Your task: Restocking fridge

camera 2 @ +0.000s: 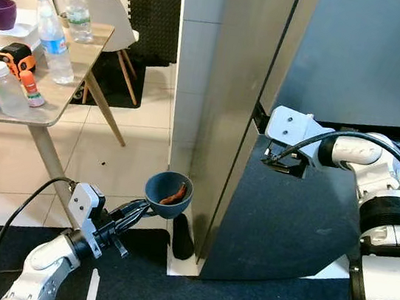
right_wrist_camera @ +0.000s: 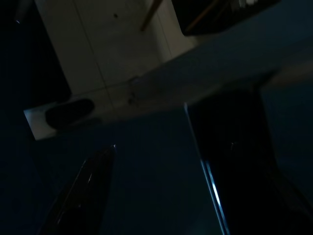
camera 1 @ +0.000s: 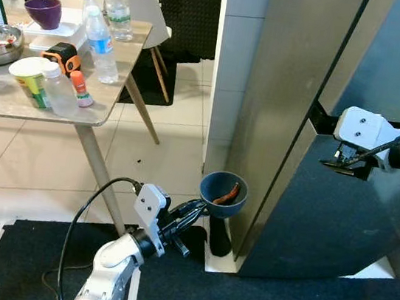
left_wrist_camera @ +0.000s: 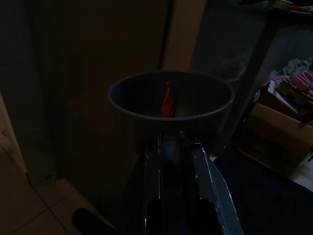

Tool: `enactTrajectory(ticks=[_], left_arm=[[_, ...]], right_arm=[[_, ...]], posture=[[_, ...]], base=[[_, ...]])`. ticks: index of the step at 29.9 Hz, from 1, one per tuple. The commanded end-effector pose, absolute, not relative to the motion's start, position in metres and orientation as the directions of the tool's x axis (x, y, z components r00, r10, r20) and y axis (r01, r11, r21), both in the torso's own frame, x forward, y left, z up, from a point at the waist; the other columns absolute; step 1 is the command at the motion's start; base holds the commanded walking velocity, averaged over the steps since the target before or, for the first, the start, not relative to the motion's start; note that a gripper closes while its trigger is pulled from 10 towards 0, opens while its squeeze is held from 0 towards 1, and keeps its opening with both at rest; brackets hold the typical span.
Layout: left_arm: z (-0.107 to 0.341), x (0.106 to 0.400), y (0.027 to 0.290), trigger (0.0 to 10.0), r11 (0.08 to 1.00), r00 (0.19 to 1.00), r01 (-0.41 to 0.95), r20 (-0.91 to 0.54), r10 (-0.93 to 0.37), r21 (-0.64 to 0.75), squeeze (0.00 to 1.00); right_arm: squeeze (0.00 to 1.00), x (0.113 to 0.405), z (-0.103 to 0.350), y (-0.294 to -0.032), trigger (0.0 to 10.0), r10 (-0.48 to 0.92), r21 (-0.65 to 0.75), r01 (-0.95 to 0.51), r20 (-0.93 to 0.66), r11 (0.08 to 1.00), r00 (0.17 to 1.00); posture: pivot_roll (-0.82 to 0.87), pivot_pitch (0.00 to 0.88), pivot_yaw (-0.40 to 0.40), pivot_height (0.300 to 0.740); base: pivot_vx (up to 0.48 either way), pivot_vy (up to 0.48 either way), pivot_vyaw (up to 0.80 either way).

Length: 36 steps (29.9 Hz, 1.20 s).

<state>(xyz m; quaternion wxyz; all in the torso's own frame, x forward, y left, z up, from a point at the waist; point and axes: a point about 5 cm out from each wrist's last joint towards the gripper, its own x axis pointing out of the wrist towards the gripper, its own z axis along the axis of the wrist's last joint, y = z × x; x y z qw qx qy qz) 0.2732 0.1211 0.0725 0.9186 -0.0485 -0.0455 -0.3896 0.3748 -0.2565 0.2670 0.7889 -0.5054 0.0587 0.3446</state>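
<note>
**Spotter:** Start at the left. What's by the fridge (camera 1: 297,96)?

**Operator:** Left of it, well apart, the table (camera 1: 108,111) with bottles (camera 1: 100,39). Closer in, my left gripper (camera 1: 189,216) sits low beside the fridge's front corner, holding the blue bowl (camera 1: 224,192) out in front. There's a red chilli (camera 1: 226,195) lying in the bowl.

**Spotter:** How's the grip?

**Operator:** In the left wrist view the fingers (left_wrist_camera: 205,171) run nearly together and are clamped on the bowl below its near rim. A low hold is thin, I'd judge, so I want the bowl kept level or the chilli may slide out.

**Spotter:** And the right side?

**Operator:** My right gripper (camera 1: 347,165) is up at the lower door (camera 1: 338,229), at its top edge, just under the gap below the upper door. Its wrist view shows the two fingers (right_wrist_camera: 83,191) spread apart with the dark door between them; I can't tell whether they touch it.

**Spotter:** So the step?

**Operator:** Opening that door, I reckon. I'd hook the edge properly before pulling, swing slowly, and hold the bowl clear of the door's path.
</note>
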Motion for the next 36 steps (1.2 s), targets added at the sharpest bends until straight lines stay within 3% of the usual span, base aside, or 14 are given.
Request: enactTrajectory(ticks=[1,5,10,13,20,24,32,36], left_arm=[[0.07,0.27,0.119,10.0,0.69,0.693,0.721,0.125,-0.71,-0.074,0.0],[0.07,0.27,0.117,10.0,0.686,0.69,0.724,0.124,-0.714,-0.076,0.0],[0.071,0.27,0.116,10.0,0.683,0.686,0.727,0.125,-0.716,-0.077,0.0],[0.072,0.271,0.113,10.0,0.679,0.682,0.73,0.131,-0.719,-0.077,0.0],[0.072,0.27,0.109,10.0,0.672,0.676,0.736,0.134,-0.724,-0.08,0.0],[0.07,0.269,0.108,10.0,0.67,0.675,0.737,0.13,-0.726,-0.083,0.0],[0.07,0.269,0.107,10.0,0.669,0.674,0.739,0.129,-0.728,-0.081,0.0],[0.07,0.269,0.106,10.0,0.667,0.671,0.741,0.13,-0.73,-0.082,0.0]], right_arm=[[0.0,0.374,0.274,-0.265,10.0,0.454,-0.77,-0.58,-0.431,0.266,0.78],[0.0,0.372,0.276,-0.274,10.0,0.411,-0.779,-0.576,-0.453,0.25,0.791],[0.0,0.373,0.264,-0.273,10.0,0.343,-0.778,-0.61,-0.539,0.147,0.77],[0.0,0.376,0.241,-0.257,10.0,0.355,-0.75,-0.656,-0.593,0.084,0.723],[0.0,0.377,0.241,-0.251,10.0,0.36,-0.734,-0.677,-0.617,0.054,0.699],[0.0,0.372,0.245,-0.256,10.0,0.344,-0.657,-0.754,-0.707,0.004,0.618],[0.0,0.369,0.245,-0.263,10.0,0.273,-0.599,-0.8,-0.776,-0.038,0.568],[0.0,0.37,0.25,-0.259,10.0,0.335,-0.621,-0.783,-0.744,-0.026,0.578]], posture=[[-0.01,0.064,-0.033,0.74],[-0.01,0.063,-0.031,0.74],[-0.01,0.063,-0.031,0.74],[-0.01,0.063,-0.031,0.74],[-0.02,0.068,-0.034,0.74],[-0.02,0.066,-0.04,0.74],[-0.02,0.059,-0.046,0.74],[-0.02,0.058,-0.046,0.74]], base=[[0.0,0.0,0.0],[0.0,0.0,0.0],[0.0,0.0,0.0],[0.0,0.0,0.0],[0.0,0.0,0.0],[0.0,0.0,0.0],[0.0,0.0,0.0],[0.0,0.0,0.0]])
